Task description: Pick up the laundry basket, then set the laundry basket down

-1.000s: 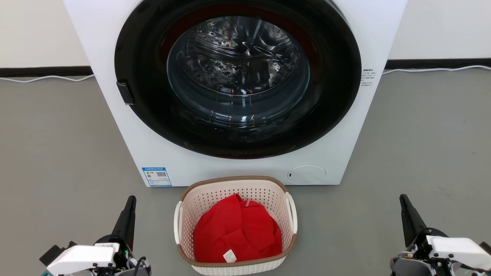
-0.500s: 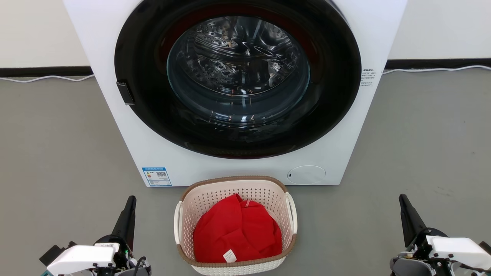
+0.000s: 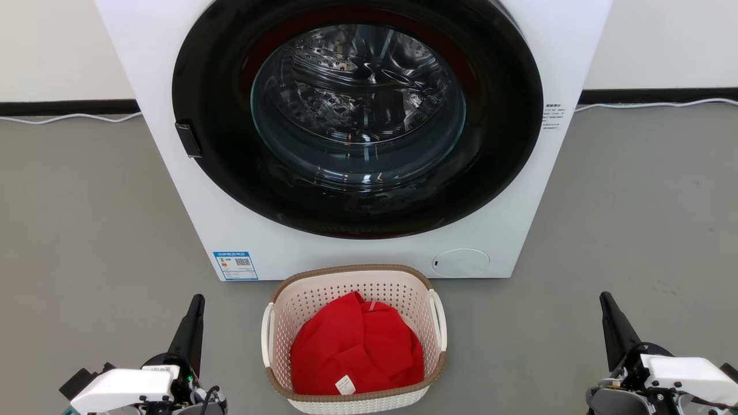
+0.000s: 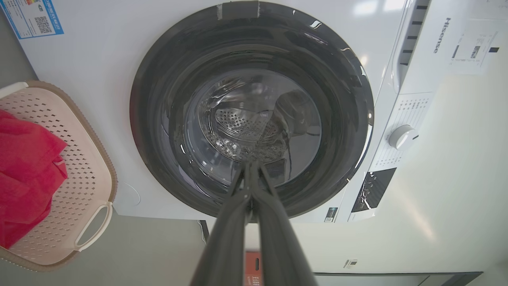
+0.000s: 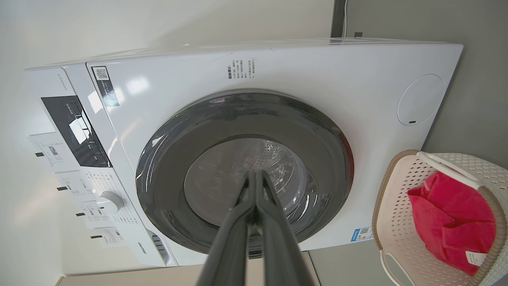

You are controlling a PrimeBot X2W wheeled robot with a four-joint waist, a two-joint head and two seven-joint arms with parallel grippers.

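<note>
Head view: a small cream-white perforated plastic laundry basket, rounded-rectangular with a brown woven-look rim and two white side handles, stands on the grey floor at the lower centre of the frame. It sits just in front of a big white front-loading washing machine, whose round dark glass door fills the upper middle. A crumpled red cloth with a small white tag lies inside the basket. The left pincer rises from the lower left and the right pincer from the lower right. Each has its two long dark fingers clenched together on nothing, and each is well apart from the basket, which stands between them.

Left wrist view: the left pincer comes up from the bottom centre, fingers pressed tip to tip and empty, in front of the machine's door. The laundry basket shows at the left edge with the red cloth in it, one white handle towards the lower left. A white round control knob sits at the right.

Right wrist view: the right pincer likewise rises from the bottom centre, clenched and empty, against the door. The laundry basket with the red cloth lies in the lower right corner, beside the machine.
</note>
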